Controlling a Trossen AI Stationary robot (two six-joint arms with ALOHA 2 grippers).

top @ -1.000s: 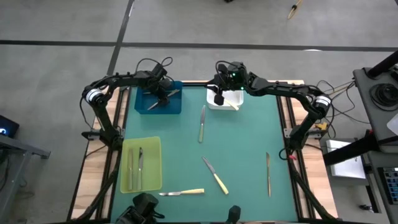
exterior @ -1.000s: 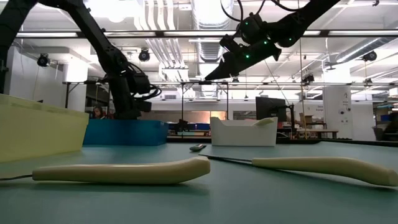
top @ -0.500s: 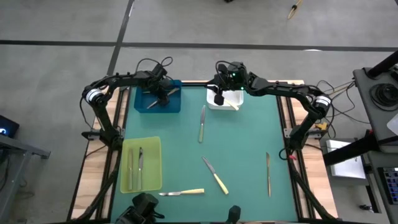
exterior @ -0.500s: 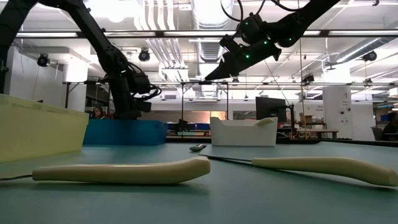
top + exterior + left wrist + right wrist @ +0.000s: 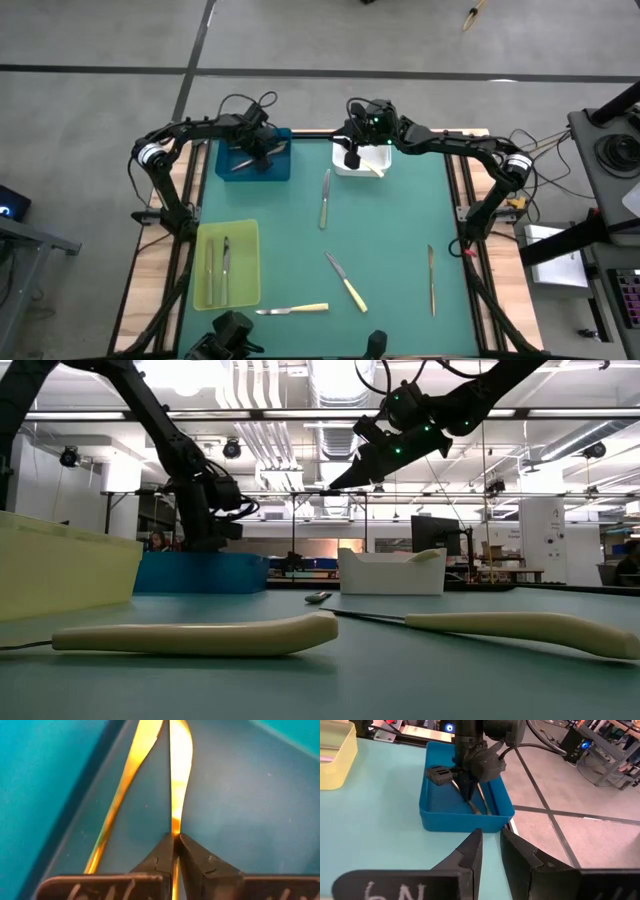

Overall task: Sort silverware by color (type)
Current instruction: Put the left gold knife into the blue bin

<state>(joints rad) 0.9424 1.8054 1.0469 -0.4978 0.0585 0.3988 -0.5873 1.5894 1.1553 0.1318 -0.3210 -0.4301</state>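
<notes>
Left gripper point(image 5: 175, 840): mine, down inside the blue tray point(image 5: 275, 170) at the table's 11 o'clock corner. Fingers pressed together, and between their tips sits the stem of a metal utensil point(image 5: 180, 760), running straight ahead of me. A second metal piece point(image 5: 125, 780) lies just beside it, at my 11 o'clock, apart from my fingers.

Right gripper point(image 5: 490, 852): mine, hanging above the white tray point(image 5: 372, 163) at the table's 12 o'clock. Jaws narrow with a slim gap, nothing between them.

White tray: one yellow handle point(image 5: 377, 171) pokes over its rim.

Green tray point(image 5: 245, 290), 8 o'clock: two grey pieces point(image 5: 218, 268) side by side.

Loose on the mat point(image 5: 390, 240):
- knife point(image 5: 324, 200), centre, toward 12 o'clock
- yellow-handled knife point(image 5: 345, 282), toward 6 o'clock
- yellow-handled knife point(image 5: 293, 310), near edge, 6 to 7 o'clock
- slim piece point(image 5: 432, 280), 4 o'clock, well apart from both my grippers
</notes>
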